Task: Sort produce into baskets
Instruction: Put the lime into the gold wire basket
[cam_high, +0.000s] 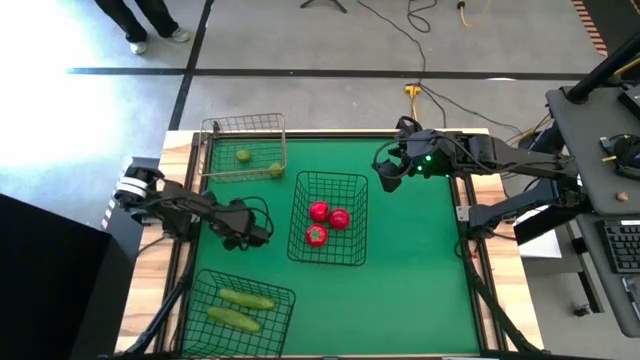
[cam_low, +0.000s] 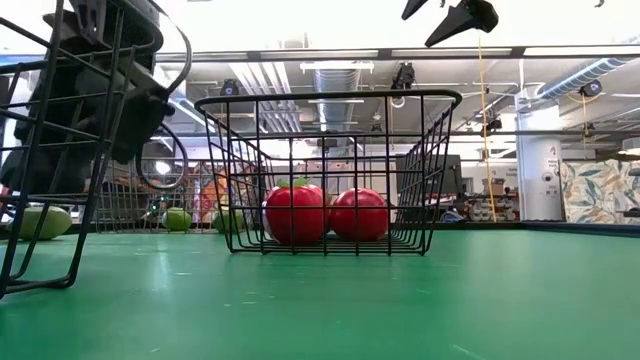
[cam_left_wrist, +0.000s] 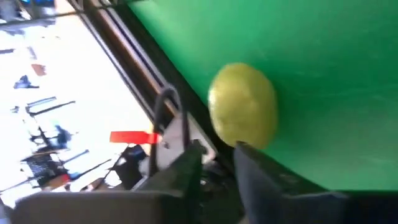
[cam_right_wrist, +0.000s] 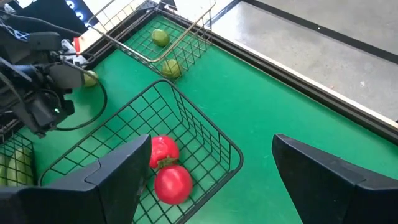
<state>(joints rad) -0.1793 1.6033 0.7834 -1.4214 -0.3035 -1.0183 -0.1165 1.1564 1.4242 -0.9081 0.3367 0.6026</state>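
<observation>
The left gripper (cam_high: 240, 228) sits low over the green table (cam_high: 420, 280) with the third lime (cam_left_wrist: 242, 106) right at its tip. Whether it already has a hold on the fruit I cannot tell, as the lime may only be touching it. The lime lies loose on the mat, just beside the gripper and near the table's left border, so the arm probably reaches low and from the side to get at it.

Just ahead of this gripper, toward the far edge, stands the pale wire basket (cam_high: 245, 117) with two limes (cam_high: 243, 155) in it (plainly where the third belongs). The stretch of mat between looks bare. The basket's wall is the one thing to get over, so I judge a lift comes before any carry.

Close on the gripper's inner side is the middle black basket (cam_high: 330, 175) holding three tomatoes (cam_high: 318, 212). Behind the gripper, nearer the front edge, the other black basket (cam_high: 245, 280) holds two cucumbers (cam_high: 240, 308).

The right gripper (cam_high: 390, 170) waits well apart beyond the tomato basket, raised, its jaws spread wide and empty.
</observation>
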